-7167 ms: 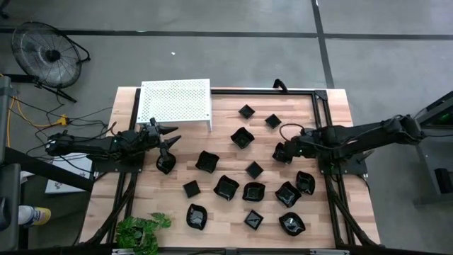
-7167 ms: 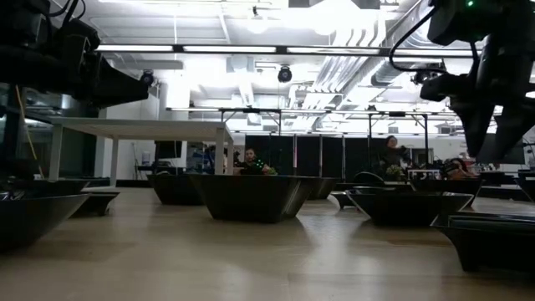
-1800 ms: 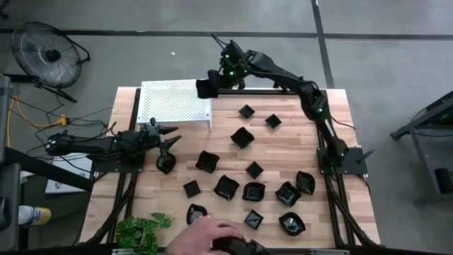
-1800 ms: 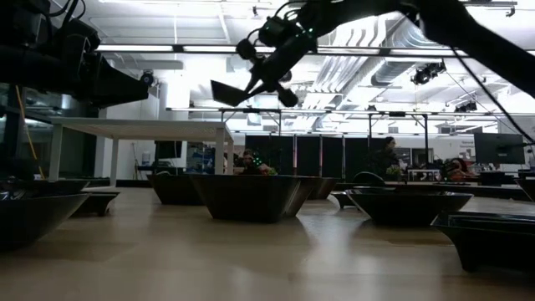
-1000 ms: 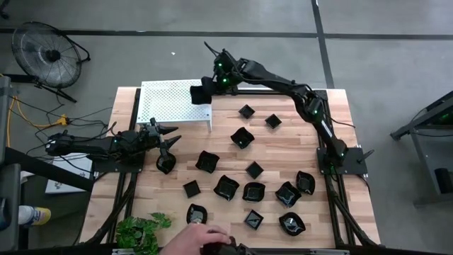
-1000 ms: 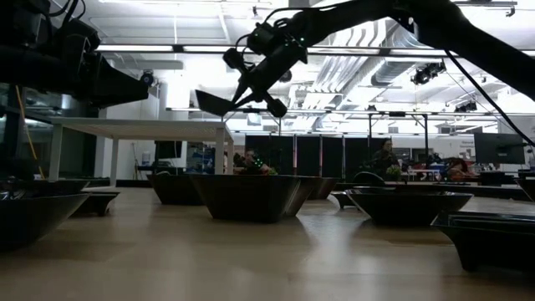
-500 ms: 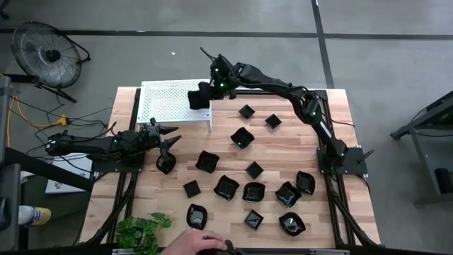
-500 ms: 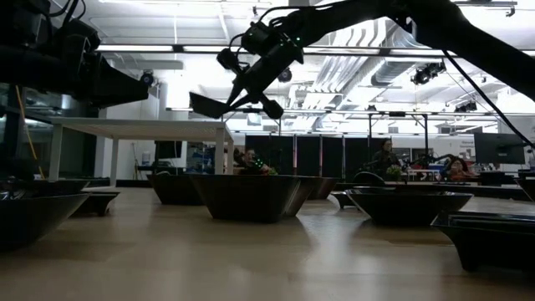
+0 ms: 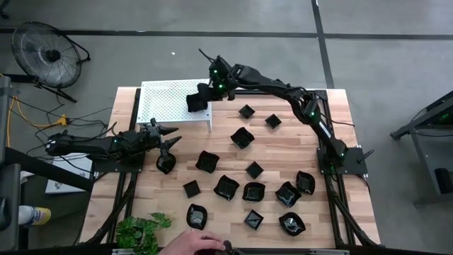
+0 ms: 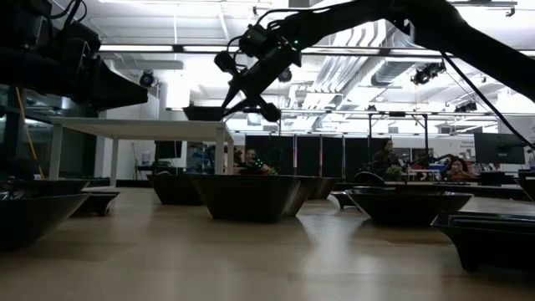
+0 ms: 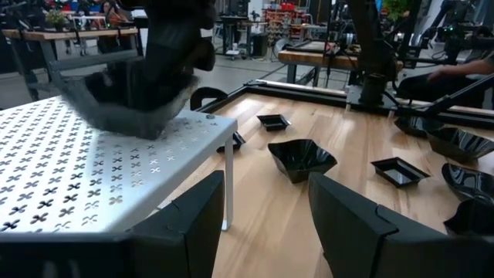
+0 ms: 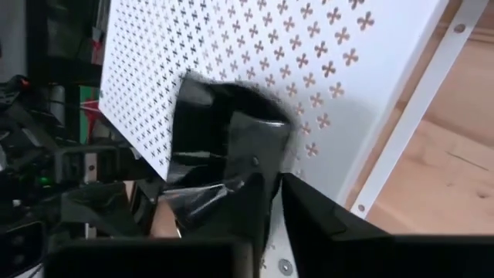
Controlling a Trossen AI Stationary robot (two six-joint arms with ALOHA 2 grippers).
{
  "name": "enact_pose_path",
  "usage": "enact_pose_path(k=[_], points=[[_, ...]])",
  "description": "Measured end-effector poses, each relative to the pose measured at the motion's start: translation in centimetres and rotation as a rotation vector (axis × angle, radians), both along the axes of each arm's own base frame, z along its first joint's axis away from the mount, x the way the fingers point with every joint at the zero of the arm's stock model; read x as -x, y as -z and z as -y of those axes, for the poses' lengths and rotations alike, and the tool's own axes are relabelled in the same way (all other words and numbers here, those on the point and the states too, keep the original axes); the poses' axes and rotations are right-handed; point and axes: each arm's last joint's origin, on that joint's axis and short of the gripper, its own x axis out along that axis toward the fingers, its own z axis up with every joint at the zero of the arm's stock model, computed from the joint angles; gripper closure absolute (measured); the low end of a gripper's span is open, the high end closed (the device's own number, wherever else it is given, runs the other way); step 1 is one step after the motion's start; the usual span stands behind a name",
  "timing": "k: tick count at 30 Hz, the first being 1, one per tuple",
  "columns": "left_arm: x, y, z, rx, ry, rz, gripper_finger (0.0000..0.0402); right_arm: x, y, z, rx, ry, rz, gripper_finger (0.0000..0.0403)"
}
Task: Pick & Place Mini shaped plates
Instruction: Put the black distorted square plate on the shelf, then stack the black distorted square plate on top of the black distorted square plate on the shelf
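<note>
The right tool [image 9: 203, 94] reaches over the far edge of the desk [image 9: 219, 205] to the white perforated shelf [image 9: 170, 99] in the far left corner. A black mini plate [image 9: 197, 102] sits at the shelf's right edge, right under the tool. In the right wrist view the plate [image 12: 224, 131] lies against the shelf top with one dark finger [image 12: 255, 193] across its rim; the jaws look only slightly parted, and whether they still grip the plate I cannot tell.

The left tool [image 9: 168, 137] hangs over the left side of the desk, just in front of the shelf — jaws about half open, nothing between them.

The other mini plates [image 9: 243, 191] lie scattered across the middle and near half of the desk. A person's hand [image 9: 192, 243] shows at the near edge, beside a leafy plant [image 9: 141, 231] at the near left corner.
</note>
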Motion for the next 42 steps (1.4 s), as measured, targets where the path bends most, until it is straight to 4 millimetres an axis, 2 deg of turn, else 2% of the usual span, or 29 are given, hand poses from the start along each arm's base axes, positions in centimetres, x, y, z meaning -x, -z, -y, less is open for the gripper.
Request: enact_pose_path(k=[6,11,16,20,24,33,37,42], points=[[0.0,0.0,0.0,0.0,0.001,0.0,0.0215,0.1,-0.1,0.4,0.019,0.014,0.003,0.0299],[0.0,0.0,0.0,0.0,0.001,0.001,0.0215,0.5,-0.3,1.4,0.029,0.018,0.033,0.027],[0.0,0.0,0.0,0.0,0.001,0.001,0.0215,1.7,-2.2,1.7,0.092,-0.017,0.045,0.0255],[0.0,0.0,0.0,0.0,0.002,0.001,0.0215,3.4,-4.6,0.5,0.17,-0.072,0.001,0.0254],[0.0,0.0,0.0,0.0,0.003,0.001,0.0215,5.4,-6.3,-1.0,0.27,-0.103,-0.139,0.0258],[0.0,0.0,0.0,0.0,0.003,0.001,0.0215,10.3,-9.6,-5.0,0.372,-0.226,-0.439,0.0259],[0.0,0.0,0.0,0.0,0.002,0.001,0.0215,11.3,-10.3,-6.2,0.396,-0.292,-0.503,0.026],[0.0,0.0,0.0,0.0,0.002,0.001,0.0215,11.3,-10.2,-7.2,0.405,-0.368,-0.522,0.026]])
